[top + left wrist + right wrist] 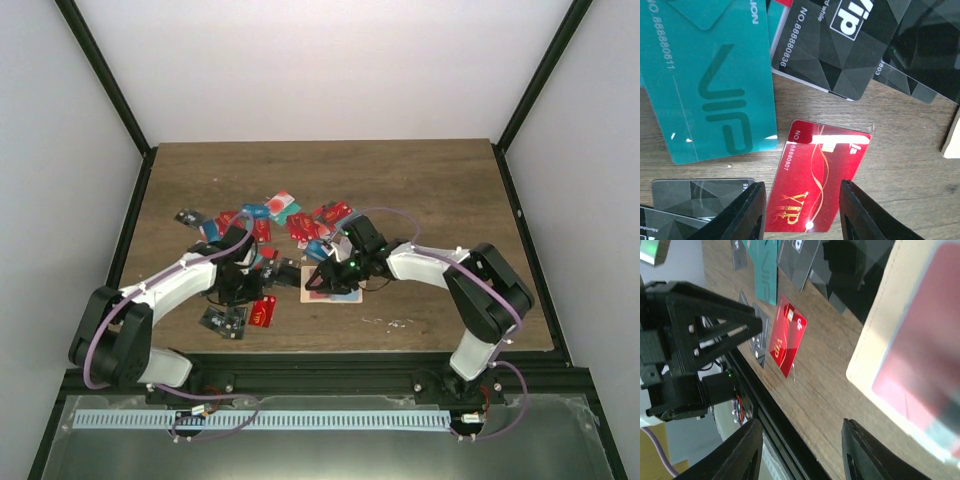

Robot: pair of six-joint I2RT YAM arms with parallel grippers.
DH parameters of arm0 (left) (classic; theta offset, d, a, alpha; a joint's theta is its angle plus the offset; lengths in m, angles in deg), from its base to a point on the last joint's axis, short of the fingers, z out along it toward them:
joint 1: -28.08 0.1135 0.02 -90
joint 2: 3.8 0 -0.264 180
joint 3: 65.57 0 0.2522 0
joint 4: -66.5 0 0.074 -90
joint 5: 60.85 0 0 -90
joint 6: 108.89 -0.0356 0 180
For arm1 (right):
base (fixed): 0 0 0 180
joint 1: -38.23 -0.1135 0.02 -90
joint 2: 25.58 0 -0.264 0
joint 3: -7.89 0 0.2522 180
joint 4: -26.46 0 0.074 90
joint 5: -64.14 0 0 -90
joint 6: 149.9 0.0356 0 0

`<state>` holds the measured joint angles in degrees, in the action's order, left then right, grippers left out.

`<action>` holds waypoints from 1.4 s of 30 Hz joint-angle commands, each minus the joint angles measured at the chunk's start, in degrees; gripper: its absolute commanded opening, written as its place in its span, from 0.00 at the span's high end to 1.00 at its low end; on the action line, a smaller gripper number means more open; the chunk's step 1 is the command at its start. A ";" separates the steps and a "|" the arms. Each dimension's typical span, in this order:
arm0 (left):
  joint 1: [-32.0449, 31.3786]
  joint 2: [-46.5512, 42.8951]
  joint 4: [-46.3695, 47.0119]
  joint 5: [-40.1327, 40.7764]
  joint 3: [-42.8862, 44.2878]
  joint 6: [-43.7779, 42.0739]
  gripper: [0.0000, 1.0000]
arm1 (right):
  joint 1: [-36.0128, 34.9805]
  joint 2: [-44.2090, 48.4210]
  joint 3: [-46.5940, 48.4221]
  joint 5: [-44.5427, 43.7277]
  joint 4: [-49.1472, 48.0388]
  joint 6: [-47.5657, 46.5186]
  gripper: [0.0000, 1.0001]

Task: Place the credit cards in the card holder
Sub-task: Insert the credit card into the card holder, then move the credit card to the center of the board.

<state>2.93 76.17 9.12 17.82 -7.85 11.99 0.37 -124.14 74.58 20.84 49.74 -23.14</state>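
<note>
- The wooden table [440, 190] carries everything. Both arms reach from its near edge toward the middle.
- The left gripper [801, 189] hangs low over the table, a little left of the centre. Its jaws stand apart and grip nothing.
- The right gripper [801, 425] is low beside the card holder [332, 293], with jaws also apart and empty.
- The credit cards [290, 218] lie in a loose heap around the table centre, red, teal, blue and black, several overlapping.
- The card holder lies flat between the heap and the near edge, with red showing in its face.
- One red card [815, 180] lies flat on the wood below the left gripper, just beside a teal card [710, 80].
</note>
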 commanded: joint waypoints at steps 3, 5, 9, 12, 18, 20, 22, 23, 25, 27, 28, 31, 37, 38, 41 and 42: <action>0.21 1.17 0.82 3.43 0.63 -0.16 0.54 | -0.63 5.71 -4.51 -0.53 -1.68 0.90 0.54; 0.19 2.36 0.87 4.70 2.76 -0.72 0.52 | -0.63 6.82 -6.17 -0.78 -2.03 1.29 0.54; 0.81 6.13 -1.32 10.91 9.97 -3.14 0.43 | -0.64 8.68 -8.30 -2.01 -1.09 1.36 0.54; 2.82 10.58 -2.43 12.86 16.22 -5.82 0.39 | -0.63 9.99 -9.08 -2.72 0.00 1.11 0.54; 7.48 21.85 -3.81 14.43 26.58 -10.96 0.31 | -0.63 13.04 -9.53 -4.49 3.28 -0.08 0.54; 8.56 25.05 -4.04 13.84 29.23 -12.34 0.31 | -0.63 14.09 -9.74 -5.04 4.22 -0.41 0.54; 9.11 27.74 -4.38 13.05 31.32 -13.56 0.32 | -0.61 15.12 -9.93 -5.49 4.85 -0.77 0.54; 9.17 28.97 -4.82 12.92 32.20 -14.05 0.32 | -0.64 15.42 -9.99 -5.63 5.20 -0.93 0.54; 9.24 30.84 -5.30 12.82 32.84 -14.58 0.33 | -0.59 15.76 -10.08 -5.89 5.61 -1.20 0.54; 9.21 31.90 -5.99 12.69 32.20 -14.49 0.36 | -0.65 16.05 -10.04 -6.16 5.94 -1.48 0.54; 9.17 32.15 -5.97 12.27 31.25 -14.32 0.36 | -0.65 16.12 -10.01 -6.20 6.02 -1.57 0.54; 9.03 31.08 -4.65 10.50 26.75 -13.15 0.39 | -0.64 16.67 -10.32 -6.35 5.81 -1.47 0.54; 6.96 26.02 -2.37 8.40 15.61 -8.21 0.42 | -0.67 17.54 -12.01 -5.38 3.81 -0.25 0.54; 6.32 24.90 -1.75 7.85 13.51 -7.13 0.42 | -0.65 17.73 -12.44 -5.14 3.32 0.01 0.54; 3.19 21.43 -0.25 6.83 8.56 -3.28 0.42 | -0.70 18.41 -14.03 -4.54 1.98 0.82 0.54; 1.61 20.44 0.28 6.35 7.24 -2.20 0.42 | -0.64 18.64 -14.58 -4.33 1.54 1.11 0.54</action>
<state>8.72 95.91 11.59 30.43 7.08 3.46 0.21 -107.34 61.64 15.44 53.67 -22.90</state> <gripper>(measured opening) 0.577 0.462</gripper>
